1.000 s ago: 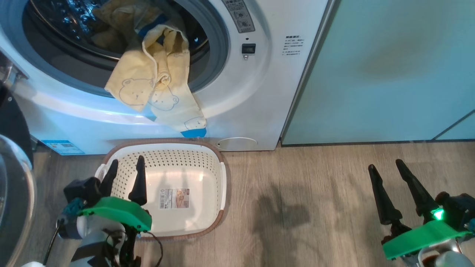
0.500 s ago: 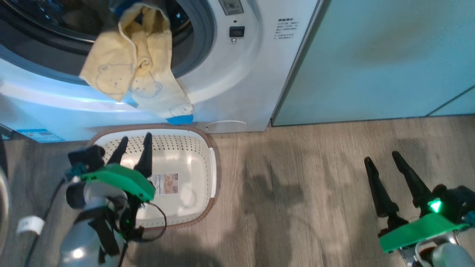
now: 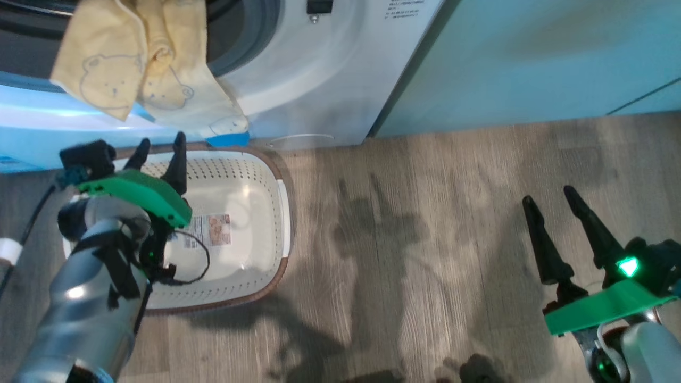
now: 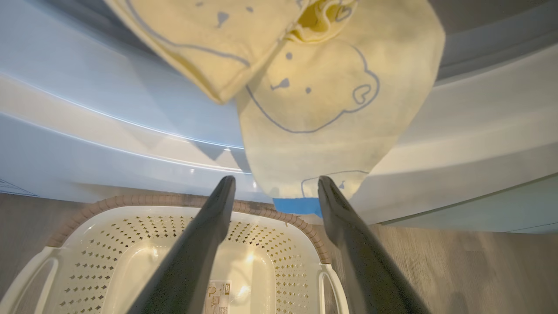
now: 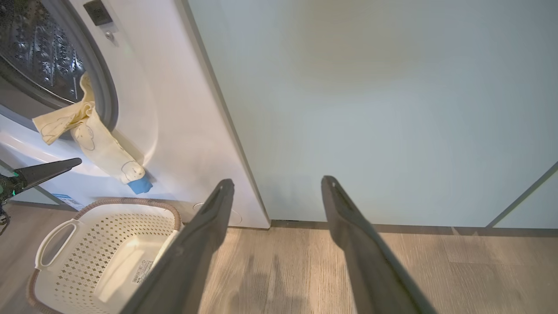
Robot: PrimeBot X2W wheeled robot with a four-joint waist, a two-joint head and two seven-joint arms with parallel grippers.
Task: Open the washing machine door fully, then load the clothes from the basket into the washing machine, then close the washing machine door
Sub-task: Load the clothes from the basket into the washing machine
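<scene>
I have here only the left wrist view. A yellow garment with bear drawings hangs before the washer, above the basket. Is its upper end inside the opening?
Observer: Yes. In the right wrist view the garment comes out over the grey gasket and hangs down the front of the washing machine.
Operator: Where is the right gripper?
Observer: The right gripper is open above the floor, apart from the basket, facing the pale green cabinet.
Operator: Is anything in the basket?
Observer: Just a label sticker on its bottom, as far as the left forearm lets the head view see.
</scene>
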